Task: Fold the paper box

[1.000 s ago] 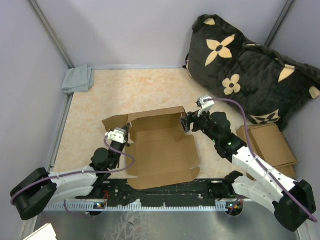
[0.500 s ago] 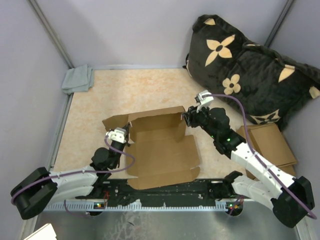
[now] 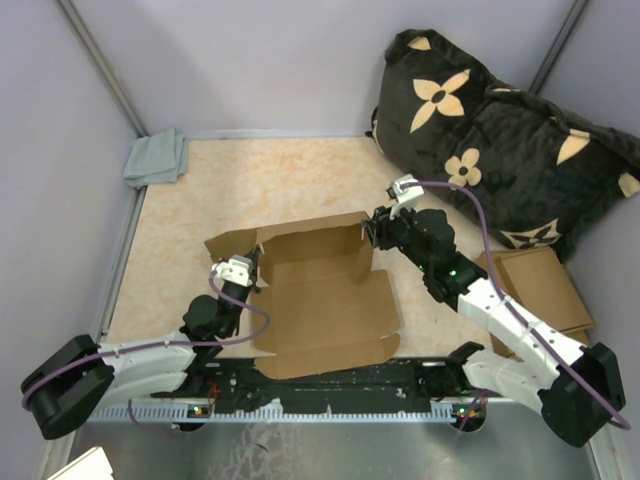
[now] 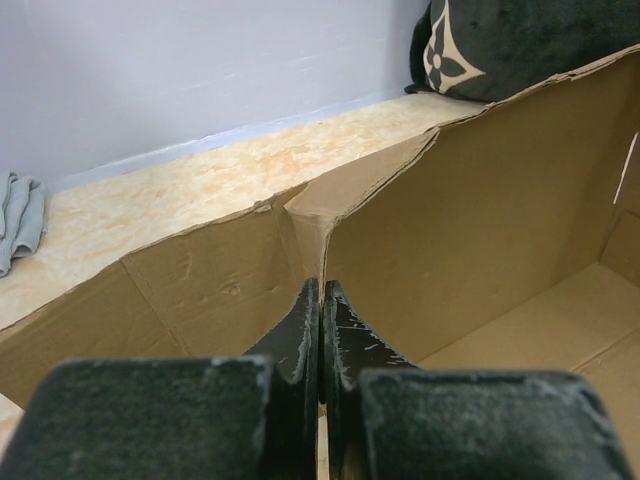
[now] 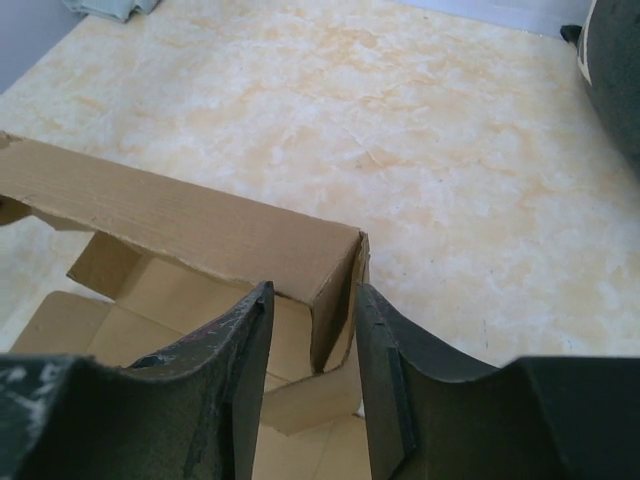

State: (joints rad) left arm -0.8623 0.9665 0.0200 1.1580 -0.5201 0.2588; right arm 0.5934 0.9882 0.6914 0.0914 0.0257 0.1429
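While only the rear wall stands raised, the paper box [image 3: 325, 300] lies between your pincers: left pincer [image 4: 321, 290] closed at its left rear corner, right pincer [image 5: 312, 295] closing around the right one. You must still fold sides and front

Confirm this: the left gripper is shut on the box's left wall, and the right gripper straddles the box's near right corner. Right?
Not quite: the right gripper straddles the far right corner of the box, not the near one, as the top view shows. The left gripper is shut on the left wall, as you said.
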